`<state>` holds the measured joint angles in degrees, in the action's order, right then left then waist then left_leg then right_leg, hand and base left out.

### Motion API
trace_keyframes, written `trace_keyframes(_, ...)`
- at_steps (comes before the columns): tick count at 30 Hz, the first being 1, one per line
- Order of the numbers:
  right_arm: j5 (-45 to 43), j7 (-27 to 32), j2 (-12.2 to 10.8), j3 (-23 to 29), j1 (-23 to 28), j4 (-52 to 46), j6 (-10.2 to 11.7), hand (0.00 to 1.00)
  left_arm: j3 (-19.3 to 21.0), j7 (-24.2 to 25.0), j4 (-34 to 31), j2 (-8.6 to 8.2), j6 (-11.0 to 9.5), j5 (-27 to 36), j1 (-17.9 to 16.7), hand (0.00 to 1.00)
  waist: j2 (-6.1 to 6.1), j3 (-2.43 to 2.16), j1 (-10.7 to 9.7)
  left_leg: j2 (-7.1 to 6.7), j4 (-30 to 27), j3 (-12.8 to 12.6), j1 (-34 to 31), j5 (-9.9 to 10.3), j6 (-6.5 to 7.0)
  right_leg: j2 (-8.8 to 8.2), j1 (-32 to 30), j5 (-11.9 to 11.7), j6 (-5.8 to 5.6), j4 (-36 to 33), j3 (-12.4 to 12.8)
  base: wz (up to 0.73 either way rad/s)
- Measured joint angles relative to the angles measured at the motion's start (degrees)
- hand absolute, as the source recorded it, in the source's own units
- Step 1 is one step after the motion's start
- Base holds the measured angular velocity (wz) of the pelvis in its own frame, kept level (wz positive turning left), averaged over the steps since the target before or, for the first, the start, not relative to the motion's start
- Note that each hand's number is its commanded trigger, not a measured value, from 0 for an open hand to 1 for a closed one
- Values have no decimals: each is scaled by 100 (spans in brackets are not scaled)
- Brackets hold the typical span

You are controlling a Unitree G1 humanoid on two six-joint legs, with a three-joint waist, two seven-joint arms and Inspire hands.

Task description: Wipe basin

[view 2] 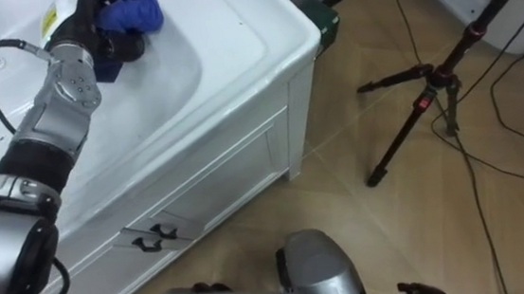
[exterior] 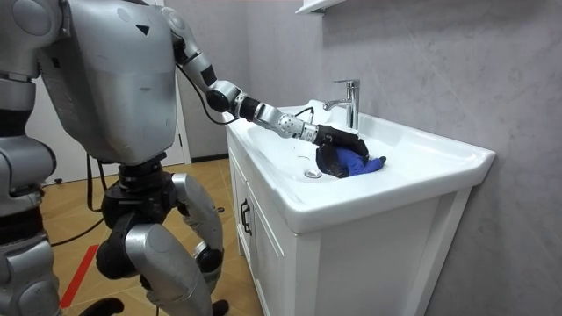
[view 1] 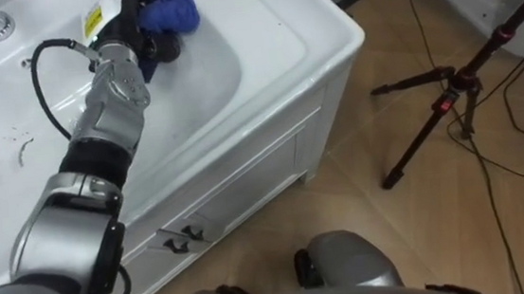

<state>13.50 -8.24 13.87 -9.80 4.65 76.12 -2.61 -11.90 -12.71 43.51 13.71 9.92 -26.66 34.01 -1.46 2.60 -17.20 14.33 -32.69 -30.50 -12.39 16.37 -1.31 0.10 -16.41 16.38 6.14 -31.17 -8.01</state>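
Observation:
A white basin (view 1: 237,73) sits on top of a white cabinet at my left side. My left arm reaches from the lower left into the bowl. At the bowl's far end my black left hand (view 1: 136,32) lies on a bunched blue cloth (view 1: 170,6), fingers curled over it. In the room view the left hand (exterior: 339,137) presses the blue cloth (exterior: 356,163) against the basin's (exterior: 413,180) floor, just below the tap and beyond the drain (exterior: 313,174).
A chrome tap (exterior: 349,98) stands at the basin's back rim. The cabinet front has dark handles (view 1: 181,238). On the wooden floor to my right stand a black tripod (view 1: 448,102) with cables and a white object (view 1: 506,2).

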Motion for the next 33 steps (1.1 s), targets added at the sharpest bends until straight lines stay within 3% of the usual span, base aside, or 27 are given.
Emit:
trace_keyframes(6,-73,-7,75,222,93,-46,-7,0,2,29,44,27,1,-1,-17,100,2,-1,4,-1,-95,-94,126,-7,-1,-1,149,29,-31,22,71,-4)
trace_keyframes(9,-54,-7,127,217,153,-31,-127,0,-4,104,114,46,0,20,-83,100,10,0,-1,14,-149,-143,241,-8,-3,-4,247,55,-71,22,186,-13)
trace_keyframes(12,-75,-8,135,232,246,-66,-246,0,78,134,338,89,-163,5,-170,100,76,6,15,51,-313,-142,301,-8,-3,3,339,71,-81,25,277,-21)
trace_keyframes(13,-80,-7,133,234,282,-78,-298,0,146,210,455,94,-217,-31,-206,100,67,-38,21,58,-352,-133,302,-7,-3,10,345,73,-84,27,311,-17)
trace_keyframes(15,-82,-13,132,243,307,-82,-349,0,196,294,755,102,-272,-50,-213,100,92,-64,38,56,-366,-137,312,-7,-3,11,352,70,-92,35,329,-8)
trace_keyframes(23,-275,-57,134,471,344,-77,-375,0,516,444,1305,165,-459,-570,-489,100,274,-94,213,137,-515,-89,276,-7,-4,49,425,76,-80,81,295,1)
trace_keyframes(24,-275,-51,139,489,341,-85,-375,0,551,441,1393,178,-501,-576,-537,100,251,-140,263,146,-538,-82,265,-7,-4,51,434,76,-80,99,297,-4)
trace_keyframes(27,-308,-7,135,537,333,-149,-372,0,666,442,1507,181,-526,-1058,-672,100,192,-205,333,188,-613,-70,215,-7,-4,59,438,76,-88,117,279,-1)
trace_keyframes(33,-311,22,125,673,333,-363,-392,0,700,431,1500,397,-527,-1584,-885,100,189,-203,377,171,-516,-76,210,-6,-5,46,430,101,-55,107,148,12)
